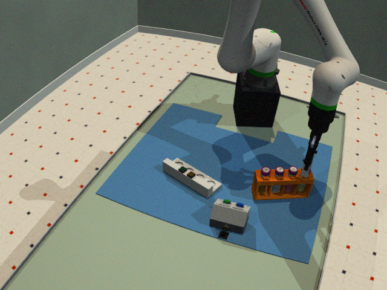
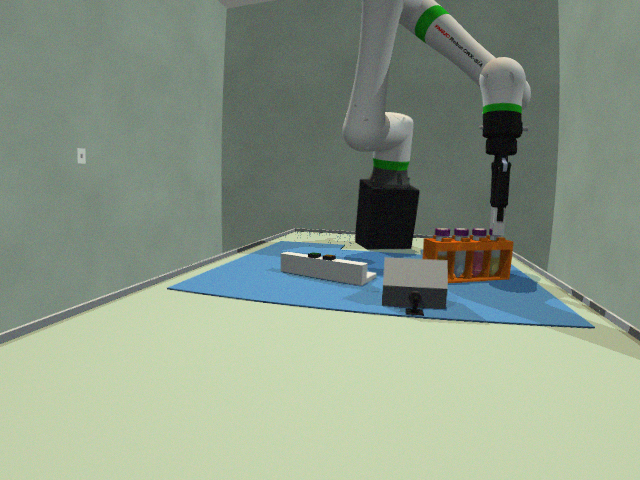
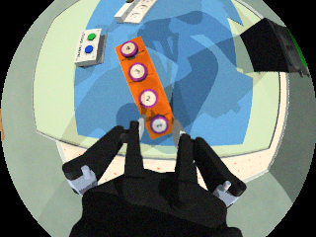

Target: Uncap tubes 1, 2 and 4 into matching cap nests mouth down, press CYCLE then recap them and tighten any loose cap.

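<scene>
The orange decapping station (image 1: pixel 281 195) (image 2: pixel 466 240) (image 3: pixel 153 113) holds four tubes with purple caps. My gripper (image 1: pixel 305 172) (image 2: pixel 497 232) (image 3: pixel 159 123) is partly open and points straight down, with its fingers on either side of the cap of tube 1 (image 3: pixel 158 125) at the rack's end. Nothing is gripped. The caps of tube 2 (image 1: pixel 292 170) (image 3: pixel 148 99), tube 3 (image 1: pixel 279 170) (image 3: pixel 137 73) and tube 4 (image 1: pixel 265 171) (image 3: pixel 126 47) sit on their tubes. The white cap tray (image 1: pixel 187 183) (image 2: pixel 320 268) (image 3: pixel 125 12) has empty nests, and its lamps (image 1: pixel 185 171) look dark.
The small desk (image 1: pixel 228 215) (image 2: pixel 413 273) (image 3: pixel 85 58) with the green READY key (image 1: pixel 227 201) (image 3: pixel 91 38) and the blue CYCLE key (image 1: pixel 239 204) (image 3: pixel 89 49) stands in front of the rack. The arm's black base (image 1: pixel 256 106) is behind, and a blue mat (image 1: pixel 140 183) lies under everything.
</scene>
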